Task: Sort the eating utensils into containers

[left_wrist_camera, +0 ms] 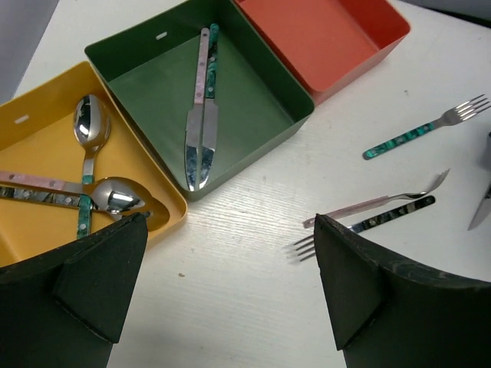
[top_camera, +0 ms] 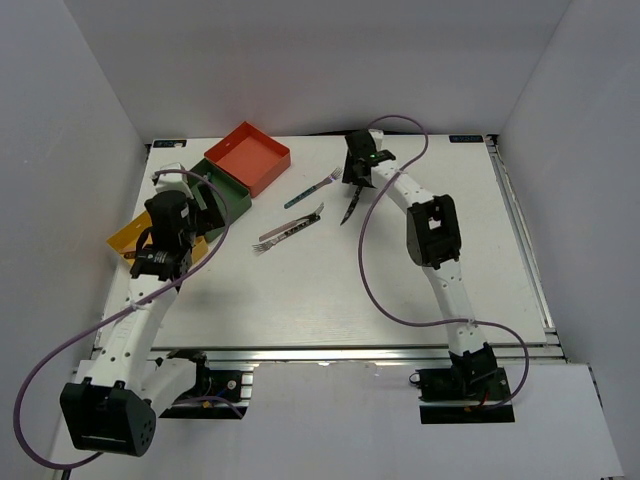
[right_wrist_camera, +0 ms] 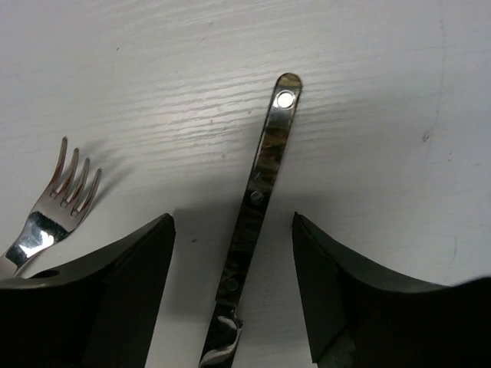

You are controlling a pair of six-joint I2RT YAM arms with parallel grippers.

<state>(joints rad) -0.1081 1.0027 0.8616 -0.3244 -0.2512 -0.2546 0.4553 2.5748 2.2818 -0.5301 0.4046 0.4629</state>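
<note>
Carefully: my right pincer (right_wrist_camera: 232,245), closing, straddles the slim dark-handled metal knife (right_wrist_camera: 265,172) flat on the white counter (right_wrist_camera: 383,115); closing off-centre could spin it into the silver fork (right_wrist_camera: 65,184) beside one jaw.

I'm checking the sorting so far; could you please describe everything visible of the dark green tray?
The green tray is a shallow, square, open-topped box with low walls, matte dark green, plastic-looking, with a small slot in one wall. It sits flat on the white table, between the yellow tray and red tray, seemingly touching both. Two knives lie inside, side by side, one pink-handled, one teal-handled.
</note>
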